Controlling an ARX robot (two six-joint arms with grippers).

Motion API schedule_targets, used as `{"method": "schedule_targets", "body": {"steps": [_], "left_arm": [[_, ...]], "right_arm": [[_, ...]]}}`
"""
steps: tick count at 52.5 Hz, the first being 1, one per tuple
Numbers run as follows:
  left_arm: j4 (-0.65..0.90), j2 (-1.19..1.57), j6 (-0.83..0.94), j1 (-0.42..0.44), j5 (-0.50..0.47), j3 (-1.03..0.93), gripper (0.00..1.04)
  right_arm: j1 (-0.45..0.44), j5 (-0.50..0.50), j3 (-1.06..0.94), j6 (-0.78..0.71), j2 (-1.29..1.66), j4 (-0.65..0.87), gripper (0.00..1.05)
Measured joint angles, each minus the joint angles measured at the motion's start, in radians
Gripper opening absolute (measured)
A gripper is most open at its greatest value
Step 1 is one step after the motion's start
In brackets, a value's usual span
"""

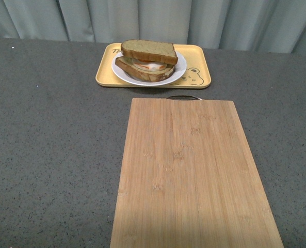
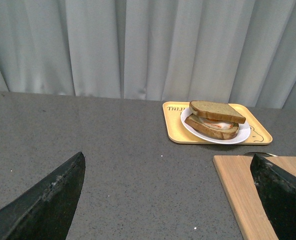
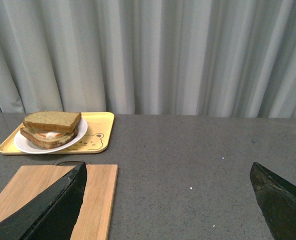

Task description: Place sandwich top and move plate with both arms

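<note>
Front view: I read the sandwich top (image 1: 148,50) as placed, sitting on the egg slice on the plate (image 1: 177,70), which is on the yellow tray (image 1: 200,64) beyond the cutting board (image 1: 194,175); no arms visible. Left wrist view: left fingers (image 2: 43,205) spread wide, empty, well short of the tray. Right wrist view: right fingers (image 3: 280,202) likewise. Next, I judge, both arms stay clear of the plate; the bench flanking the tray is open.
</note>
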Motion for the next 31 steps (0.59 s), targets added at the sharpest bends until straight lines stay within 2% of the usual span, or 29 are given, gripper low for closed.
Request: {"method": "schedule_targets", "body": {"steps": [31], "left_arm": [[0.0,0.0,0.0,0.0,0.0,0.0,0.98]], "right_arm": [[0.0,0.0,0.0,0.0,0.0,0.0,0.95]]}}
